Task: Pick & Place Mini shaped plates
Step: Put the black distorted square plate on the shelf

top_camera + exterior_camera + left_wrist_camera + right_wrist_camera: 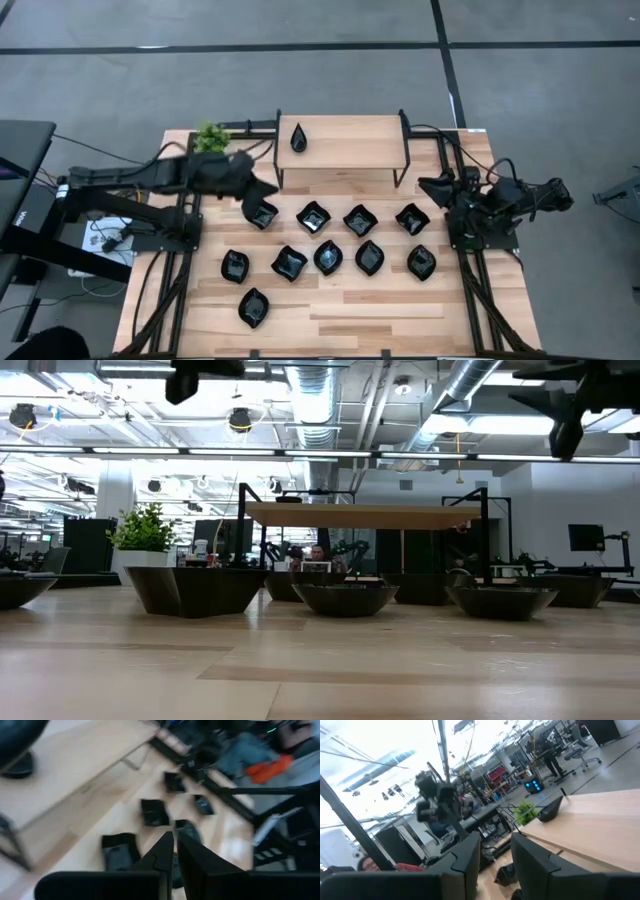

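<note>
Several glossy black mini plates rest on their bases in two rows on the wooden table, with one more nearer the front. A teardrop plate lies on the raised wooden shelf at the far side. My left gripper hangs above the table by the leftmost plate of the far row. In the left wrist view its fingers are shut and empty, with plates below. My right gripper is open and empty, raised at the shelf's right end.
A small green potted plant stands at the table's far left corner, beside the shelf's black frame. Black rails run along the table's left and right sides. Bare wood lies at the front right.
</note>
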Action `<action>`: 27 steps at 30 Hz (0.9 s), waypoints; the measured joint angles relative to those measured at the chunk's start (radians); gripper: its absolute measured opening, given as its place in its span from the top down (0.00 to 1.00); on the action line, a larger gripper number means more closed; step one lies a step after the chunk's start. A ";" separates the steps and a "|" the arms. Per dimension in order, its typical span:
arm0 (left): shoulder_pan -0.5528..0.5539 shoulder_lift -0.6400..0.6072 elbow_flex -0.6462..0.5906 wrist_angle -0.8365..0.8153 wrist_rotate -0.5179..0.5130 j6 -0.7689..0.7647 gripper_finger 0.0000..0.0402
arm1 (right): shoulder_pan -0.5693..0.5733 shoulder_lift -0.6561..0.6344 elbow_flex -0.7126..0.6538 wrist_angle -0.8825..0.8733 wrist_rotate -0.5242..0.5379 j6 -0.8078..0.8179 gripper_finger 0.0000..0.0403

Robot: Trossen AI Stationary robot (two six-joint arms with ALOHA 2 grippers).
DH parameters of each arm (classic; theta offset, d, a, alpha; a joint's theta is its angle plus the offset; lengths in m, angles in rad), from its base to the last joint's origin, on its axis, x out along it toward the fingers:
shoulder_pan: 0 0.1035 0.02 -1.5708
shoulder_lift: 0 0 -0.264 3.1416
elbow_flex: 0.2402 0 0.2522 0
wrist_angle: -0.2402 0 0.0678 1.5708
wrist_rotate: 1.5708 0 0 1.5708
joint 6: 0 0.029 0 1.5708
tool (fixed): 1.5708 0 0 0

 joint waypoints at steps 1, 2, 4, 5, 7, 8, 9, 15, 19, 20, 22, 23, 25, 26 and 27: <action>-0.027 -0.021 -0.033 0.032 -0.013 -0.012 0.94 | 0.000 0.000 0.000 0.002 0.000 0.000 0.74; -0.052 -0.038 -0.064 0.047 -0.030 -0.025 0.95 | 0.000 0.000 0.000 0.000 0.000 0.000 0.74; -0.098 -0.064 -0.120 0.054 -0.049 -0.073 0.95 | 0.000 0.000 0.000 -0.002 -0.003 0.001 0.74; -0.118 -0.073 -0.145 0.055 -0.053 -0.098 0.95 | 0.000 0.000 0.000 -0.002 -0.003 0.001 0.74; -0.156 -0.089 -0.192 0.070 -0.055 -0.123 0.95 | 0.003 0.000 0.000 -0.002 -0.004 0.002 0.74; -0.174 -0.092 -0.214 0.087 -0.058 -0.123 0.95 | 0.004 0.000 0.000 -0.002 -0.004 0.002 0.74; -0.192 -0.093 -0.237 0.109 -0.066 -0.123 0.95 | 0.003 0.000 0.000 -0.002 -0.004 0.002 0.74; -0.248 -0.095 -0.355 0.225 -0.105 -0.123 0.94 | 0.003 0.000 0.000 -0.002 -0.006 0.002 0.74; -0.261 -0.098 -0.414 0.284 -0.105 -0.134 0.95 | 0.003 0.000 0.000 -0.002 -0.007 0.002 0.74; -0.264 -0.102 -0.425 0.294 -0.105 -0.134 0.95 | 0.003 0.000 0.000 -0.002 -0.007 0.002 0.74; -0.269 -0.118 -0.446 0.320 -0.104 -0.137 0.95 | 0.003 0.000 0.000 -0.002 -0.007 0.002 0.74; -0.272 -0.130 -0.458 0.331 -0.105 -0.138 0.96 | 0.003 0.000 0.000 -0.002 -0.008 0.002 0.74; -0.278 -0.162 -0.478 0.339 -0.105 -0.140 0.96 | 0.003 0.000 0.000 -0.002 -0.013 0.002 0.74; -0.282 -0.181 -0.490 0.343 -0.104 -0.145 0.96 | 0.003 0.000 0.000 -0.002 -0.025 0.002 0.74; -0.286 -0.201 -0.503 0.342 -0.105 -0.150 0.96 | 0.003 0.000 0.000 -0.001 -0.036 0.002 0.74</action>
